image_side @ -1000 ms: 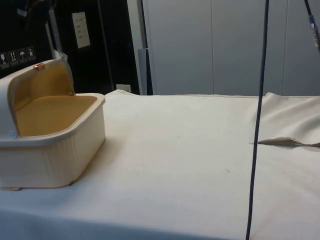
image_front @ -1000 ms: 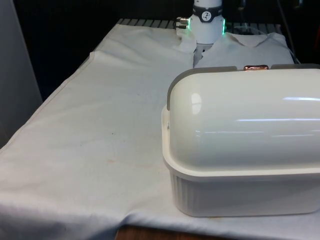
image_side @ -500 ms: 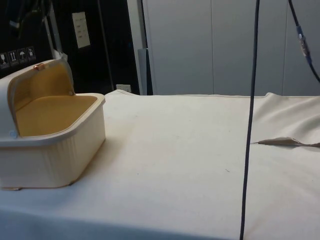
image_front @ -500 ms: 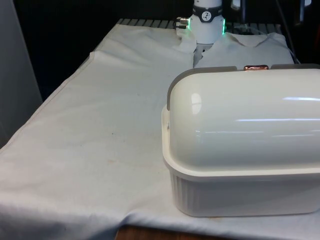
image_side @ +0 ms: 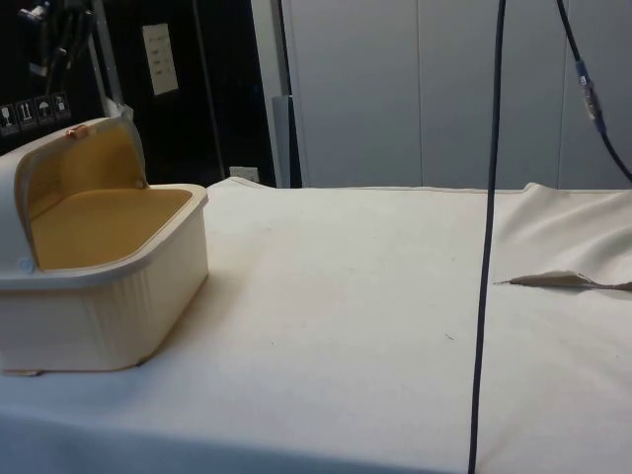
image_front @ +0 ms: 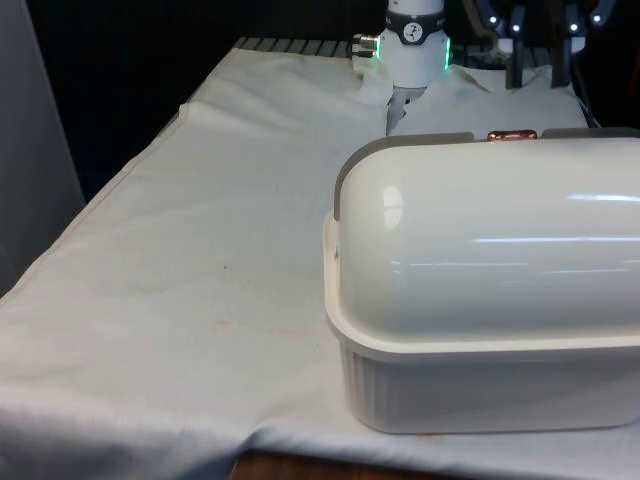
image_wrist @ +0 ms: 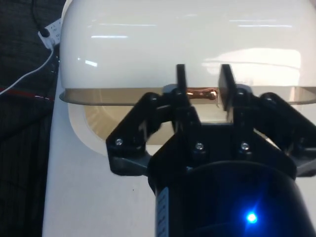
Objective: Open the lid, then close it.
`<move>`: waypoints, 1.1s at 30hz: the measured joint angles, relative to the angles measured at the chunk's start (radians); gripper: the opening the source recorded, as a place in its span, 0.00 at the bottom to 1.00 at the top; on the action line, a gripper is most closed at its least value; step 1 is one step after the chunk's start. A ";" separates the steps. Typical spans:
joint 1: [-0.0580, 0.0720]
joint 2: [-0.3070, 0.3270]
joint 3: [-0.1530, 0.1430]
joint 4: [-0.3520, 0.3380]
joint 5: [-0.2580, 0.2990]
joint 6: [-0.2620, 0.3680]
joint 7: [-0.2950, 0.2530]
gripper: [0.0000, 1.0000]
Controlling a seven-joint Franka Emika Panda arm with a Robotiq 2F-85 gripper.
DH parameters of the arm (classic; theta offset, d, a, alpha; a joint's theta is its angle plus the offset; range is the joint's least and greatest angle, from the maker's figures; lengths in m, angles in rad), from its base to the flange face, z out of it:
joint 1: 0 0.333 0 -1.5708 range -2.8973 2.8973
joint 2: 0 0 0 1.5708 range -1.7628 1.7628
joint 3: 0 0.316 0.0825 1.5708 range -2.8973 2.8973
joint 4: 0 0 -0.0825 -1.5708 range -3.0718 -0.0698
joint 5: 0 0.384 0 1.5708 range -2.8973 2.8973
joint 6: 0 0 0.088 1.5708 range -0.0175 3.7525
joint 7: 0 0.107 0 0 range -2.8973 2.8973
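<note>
Behind bread box (image_front: pixel 480 290), fingers (image_front: pixel 515 62) perhaps lower.

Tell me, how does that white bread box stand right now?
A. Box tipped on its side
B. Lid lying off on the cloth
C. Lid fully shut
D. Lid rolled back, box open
D: in the side view the lid is rolled back and the bread box shows its tan inside.

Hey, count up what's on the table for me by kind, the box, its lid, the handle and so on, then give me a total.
Bread box: 1
Roll-top lid, rolled back and open: 1
Copper handle on the lid's edge: 1
White cloth over the table: 1
Gripper, fingers open either side of the handle: 1
Total: 5
</note>
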 measured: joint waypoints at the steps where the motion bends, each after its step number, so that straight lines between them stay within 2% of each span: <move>1: 0.000 0.000 0.000 0.000 0.000 0.000 0.000 0.30; 3: 0.000 0.001 0.000 0.000 0.000 0.000 0.000 0.19; 4: 0.000 0.001 0.000 0.000 0.000 0.001 0.000 0.19; 6: 0.000 0.001 0.000 0.000 0.000 0.001 0.000 0.08; 7: 0.000 0.003 0.000 0.000 0.000 0.001 0.000 0.00; 33: 0.007 0.045 0.004 -0.001 0.000 0.015 0.003 0.00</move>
